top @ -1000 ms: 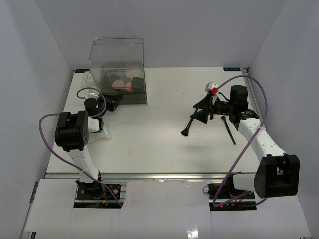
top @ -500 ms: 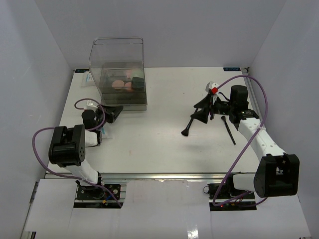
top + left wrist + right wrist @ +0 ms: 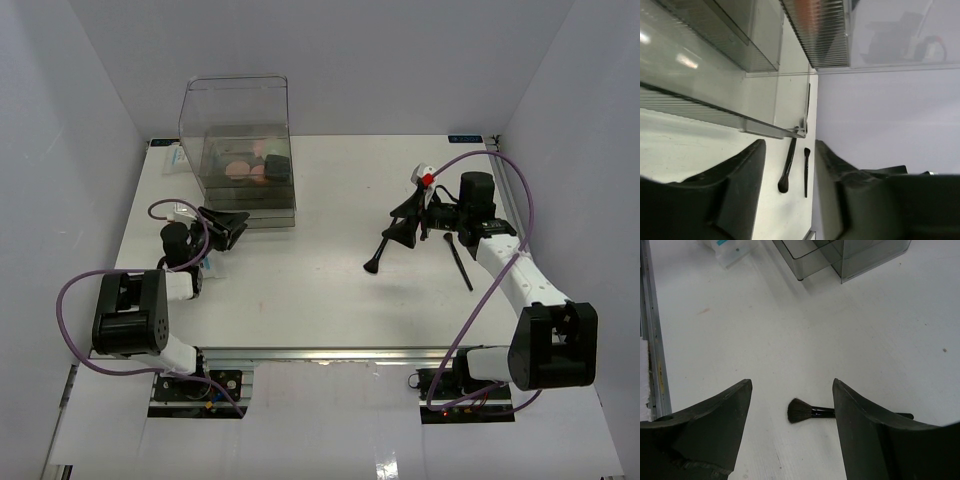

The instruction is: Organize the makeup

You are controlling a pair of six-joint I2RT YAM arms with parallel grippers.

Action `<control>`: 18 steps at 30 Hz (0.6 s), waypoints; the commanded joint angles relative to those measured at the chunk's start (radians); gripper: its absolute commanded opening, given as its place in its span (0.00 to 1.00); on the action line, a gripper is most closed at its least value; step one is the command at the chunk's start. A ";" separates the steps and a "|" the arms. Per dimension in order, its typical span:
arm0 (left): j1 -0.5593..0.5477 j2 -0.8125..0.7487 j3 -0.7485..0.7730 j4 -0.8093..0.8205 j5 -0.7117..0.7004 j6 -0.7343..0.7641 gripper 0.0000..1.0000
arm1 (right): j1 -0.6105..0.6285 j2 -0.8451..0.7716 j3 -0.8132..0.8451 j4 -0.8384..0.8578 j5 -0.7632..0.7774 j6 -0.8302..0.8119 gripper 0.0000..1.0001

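Observation:
A fluffy black brush [image 3: 377,256] lies on the white table, and a slim black brush [image 3: 461,262] lies to its right. My right gripper [image 3: 406,224] is open and hovers over the fluffy brush's handle; the wrist view shows its bristle head [image 3: 800,411] between the open jaws [image 3: 791,382]. My left gripper [image 3: 226,227] is open and empty at the front left corner of the clear box [image 3: 237,148]. Both brushes show far off between its jaws [image 3: 790,143]. Pink discs [image 3: 240,168] and a black compact [image 3: 277,165] sit inside the box.
A white packet with blue print [image 3: 170,156] lies left of the box, and another white item [image 3: 201,268] lies by the left arm. The box's ribbed clear wall [image 3: 715,100] fills the upper left of the left wrist view. The table's metal rail [image 3: 652,340] runs along the near edge.
The left arm's elbow has swung down toward the near left, and its gripper has shifted slightly nearer, still by the box's front corner. The right arm and both brushes have hardly moved.

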 commanded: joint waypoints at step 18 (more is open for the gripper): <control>0.048 -0.517 0.014 -0.499 0.063 0.400 0.85 | 0.011 0.123 0.139 -0.285 0.281 -0.099 0.80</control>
